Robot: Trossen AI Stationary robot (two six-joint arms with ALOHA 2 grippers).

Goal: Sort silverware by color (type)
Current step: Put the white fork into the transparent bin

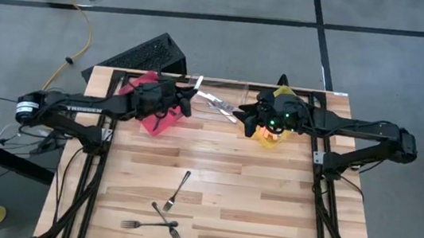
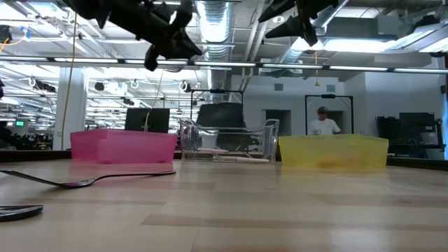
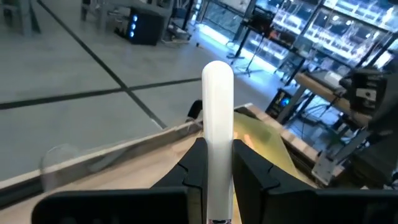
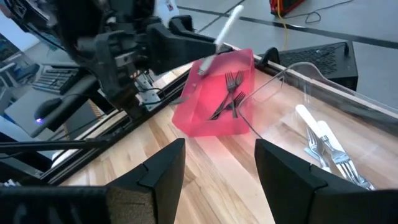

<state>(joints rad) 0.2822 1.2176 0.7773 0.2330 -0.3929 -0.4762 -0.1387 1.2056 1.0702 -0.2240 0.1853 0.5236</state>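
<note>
My left gripper (image 1: 191,96) is shut on a white-handled fork (image 4: 227,26), up in the air where the red bin (image 1: 151,116) meets the clear bin (image 1: 223,88). The red bin holds dark forks (image 4: 229,93), and the clear bin holds white-handled forks (image 4: 320,140). My right gripper (image 4: 217,180) hangs open and empty above the yellow bin (image 1: 271,139). Three dark forks (image 1: 163,213) lie flat on the table near its front edge. My left gripper pinches the fork's white handle (image 3: 217,158) between its two fingers (image 3: 196,167). The fingers come roughly level from the table's left and lie across the handle. The fork is lifted clear and stands tilted, with its rounded handle end (image 3: 217,70) up. The gripper hides its head in the left wrist view.
The three bins stand in a row along the table's far edge: red (image 2: 122,147), clear (image 2: 227,140), yellow (image 2: 332,150). A dark fork (image 2: 91,180) lies on the bare wood in front of them. A person (image 2: 325,124) stands far off in the room behind.
</note>
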